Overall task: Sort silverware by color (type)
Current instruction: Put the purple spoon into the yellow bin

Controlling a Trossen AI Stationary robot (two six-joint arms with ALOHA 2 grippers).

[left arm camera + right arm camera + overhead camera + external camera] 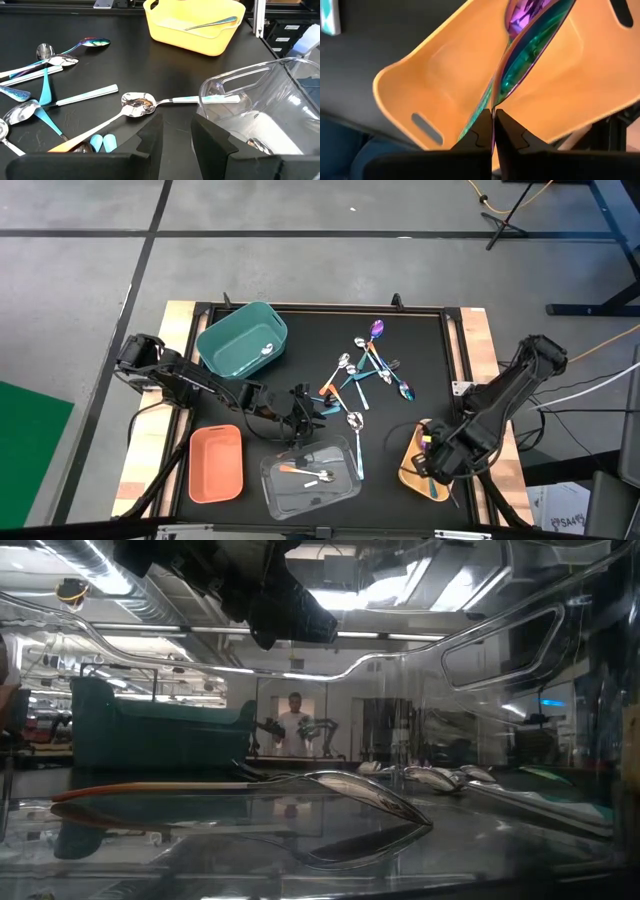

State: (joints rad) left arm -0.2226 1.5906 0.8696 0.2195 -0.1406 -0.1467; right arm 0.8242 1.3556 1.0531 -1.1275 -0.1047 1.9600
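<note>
Right wrist view shows the right gripper [493,114] low over the yellow bin [445,65], its fingers pinched tight on the thin handle of an iridescent purple-and-teal spoon [530,40] whose bowl is still up in the air above the bin. Since the spoon is over the bin, the step in hand looks like a release: I would part the fingers only slightly, let the spoon fall in, then lift straight up so it is not dragged back out. In the high view the left gripper [300,418] sits mid-table between the clear bin [345,485] and the loose pile of spoons [365,370]; its fingers stand partly apart with nothing between them, facing a silver spoon with a teal handle [137,102] that leans on the clear bin's edge. Farther off, the salmon bin [215,465] holds nothing visible, and the teal bin [240,340] holds one silver spoon.
</note>
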